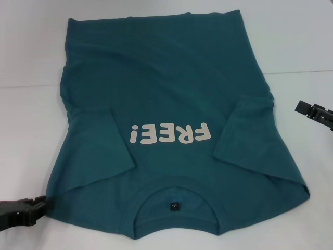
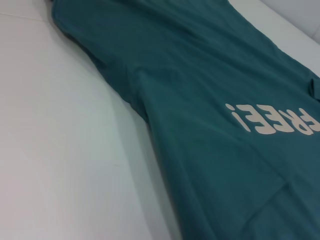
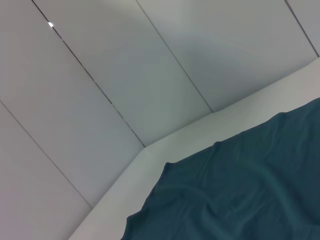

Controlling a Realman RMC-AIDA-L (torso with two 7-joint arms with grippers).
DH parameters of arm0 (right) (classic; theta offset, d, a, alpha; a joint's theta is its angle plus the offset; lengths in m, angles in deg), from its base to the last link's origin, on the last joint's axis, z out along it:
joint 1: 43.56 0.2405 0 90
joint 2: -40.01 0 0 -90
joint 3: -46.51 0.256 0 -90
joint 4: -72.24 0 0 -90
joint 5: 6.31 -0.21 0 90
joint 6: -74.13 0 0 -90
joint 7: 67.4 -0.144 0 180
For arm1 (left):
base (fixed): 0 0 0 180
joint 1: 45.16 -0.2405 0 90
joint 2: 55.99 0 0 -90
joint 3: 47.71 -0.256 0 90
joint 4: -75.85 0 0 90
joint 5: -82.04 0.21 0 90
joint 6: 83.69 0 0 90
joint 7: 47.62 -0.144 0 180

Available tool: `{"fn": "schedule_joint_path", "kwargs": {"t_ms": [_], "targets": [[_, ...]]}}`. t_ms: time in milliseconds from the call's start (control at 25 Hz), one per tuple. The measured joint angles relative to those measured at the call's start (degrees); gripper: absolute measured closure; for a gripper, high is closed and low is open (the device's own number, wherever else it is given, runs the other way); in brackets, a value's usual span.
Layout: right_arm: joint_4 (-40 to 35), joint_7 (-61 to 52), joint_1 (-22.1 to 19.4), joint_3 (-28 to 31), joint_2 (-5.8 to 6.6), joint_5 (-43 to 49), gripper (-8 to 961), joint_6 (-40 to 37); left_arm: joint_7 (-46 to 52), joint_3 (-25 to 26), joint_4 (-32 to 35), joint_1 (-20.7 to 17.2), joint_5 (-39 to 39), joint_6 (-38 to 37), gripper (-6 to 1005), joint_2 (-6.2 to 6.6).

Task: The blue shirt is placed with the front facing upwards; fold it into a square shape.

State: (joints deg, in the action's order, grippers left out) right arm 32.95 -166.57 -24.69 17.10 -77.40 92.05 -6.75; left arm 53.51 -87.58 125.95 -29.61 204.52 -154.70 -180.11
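Jaws of both arms sit off the cloth, and whether either pair is apart or together cannot be told; left gripper (image 1: 31, 208) low at the near left, its tip just touching or beside the shoulder edge; right gripper (image 1: 312, 111) at the right, a little apart from the right side seam.

Blue shirt (image 1: 171, 94) lies front up on the white surface (image 1: 31, 62); collar nearest the robot, hem away; long axis runs near to far; both sleeves already turned in over the body; "FREE!" lettering (image 1: 170, 134) in the middle.

Left arm looks nearer its edge; likely next fold goes lengthwise, collar toward hem or the reverse.

Room: pale panelled wall (image 3: 100, 75) behind the far edge.
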Motion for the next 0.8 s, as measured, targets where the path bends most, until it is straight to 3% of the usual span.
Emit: {"fn": "schedule_joint_path", "kwargs": {"t_ms": [160,240,480,560,720,800], "targets": [[0.1,-0.1,0.0,-0.1,-0.14,0.0,25,0.0,0.4,0.0,-0.1,0.1,0.1,0.5,629,-0.05],[0.1,-0.3,0.0,-0.2,-0.17,0.0,26,0.0,1.0,-0.1,-0.1,0.2,0.2,0.7,867,-0.02],[0.1,-1.4,-0.1,0.2,0.11,0.0,27,-0.3,2.1,-0.6,0.3,0.5,1.3,0.9,1000,0.02],[-0.2,-3.1,0.0,0.1,0.62,0.0,28,-0.6,2.5,-0.6,0.4,0.6,1.4,0.7,999,0.02],[-2.5,-11.7,0.3,-0.3,3.77,1.9,29,-2.9,3.9,-0.6,1.0,0.9,1.4,-0.1,998,0.02],[-4.3,-21.4,1.5,-1.0,7.11,6.6,30,-5.9,4.3,-1.0,1.6,1.0,1.5,-0.7,997,0.02]]}}
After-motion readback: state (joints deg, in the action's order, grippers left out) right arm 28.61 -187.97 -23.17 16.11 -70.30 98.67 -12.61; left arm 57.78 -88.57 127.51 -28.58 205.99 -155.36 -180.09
